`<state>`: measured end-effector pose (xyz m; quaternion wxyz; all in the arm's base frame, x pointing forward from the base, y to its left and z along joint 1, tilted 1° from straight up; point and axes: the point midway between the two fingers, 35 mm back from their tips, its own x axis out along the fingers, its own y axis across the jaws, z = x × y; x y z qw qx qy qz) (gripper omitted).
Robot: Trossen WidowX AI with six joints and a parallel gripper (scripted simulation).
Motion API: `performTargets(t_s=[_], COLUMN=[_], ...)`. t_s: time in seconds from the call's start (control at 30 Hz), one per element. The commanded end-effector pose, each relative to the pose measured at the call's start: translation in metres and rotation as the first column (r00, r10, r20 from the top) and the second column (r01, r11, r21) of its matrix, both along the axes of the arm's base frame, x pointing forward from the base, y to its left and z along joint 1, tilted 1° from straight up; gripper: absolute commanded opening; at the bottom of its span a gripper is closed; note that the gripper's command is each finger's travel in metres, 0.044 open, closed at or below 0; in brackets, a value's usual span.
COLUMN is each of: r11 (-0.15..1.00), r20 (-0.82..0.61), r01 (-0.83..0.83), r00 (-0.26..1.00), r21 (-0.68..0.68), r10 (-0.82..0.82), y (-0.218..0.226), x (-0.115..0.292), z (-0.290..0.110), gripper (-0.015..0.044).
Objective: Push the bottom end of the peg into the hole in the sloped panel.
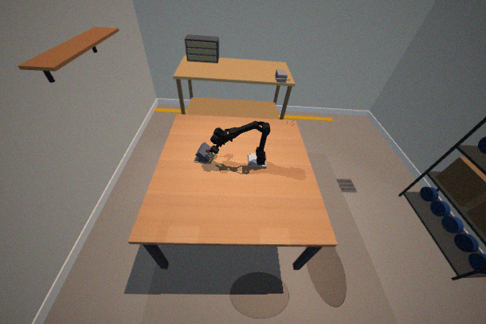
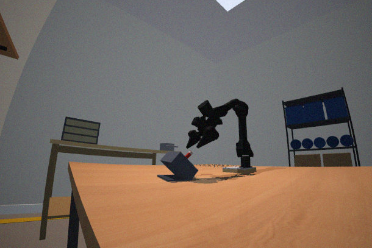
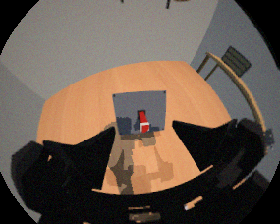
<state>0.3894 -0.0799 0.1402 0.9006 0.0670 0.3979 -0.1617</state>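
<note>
The red peg (image 1: 208,150) (image 2: 188,155) (image 3: 143,121) with a whitish band near its outer end sticks out of the dark hole in the sloped grey-blue panel (image 1: 201,151) (image 2: 181,166) (image 3: 154,102). It leans along with the direction of the hole, and its lower end is hidden inside. How deep it sits cannot be seen. My gripper (image 2: 192,147) (image 3: 144,126) is wide open and empty. In the exterior view its fingertips are just above the peg's outer end, clear of it. In the wrist view the peg shows between the two spread fingers without touching either.
The panel block stands on a thin dark base plate (image 2: 164,178) on the wooden table (image 1: 239,206) (image 2: 244,212). The arm's pale base (image 1: 253,159) (image 2: 232,169) is on the table to the right of the panel. A second table (image 1: 239,68) stands behind.
</note>
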Motion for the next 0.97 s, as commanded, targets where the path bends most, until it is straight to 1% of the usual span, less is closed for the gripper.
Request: performTargets(t_s=[0.0, 0.93], r11=[1.0, 1.0], r20=[0.003, 0.003], r01=[0.005, 0.002], r00=[1.0, 1.0], r21=[-0.001, 0.001], r10=[-0.005, -0.002], y=[0.001, 0.012], x=[-0.005, -0.03], z=[0.006, 0.034], gripper=[0.044, 0.044])
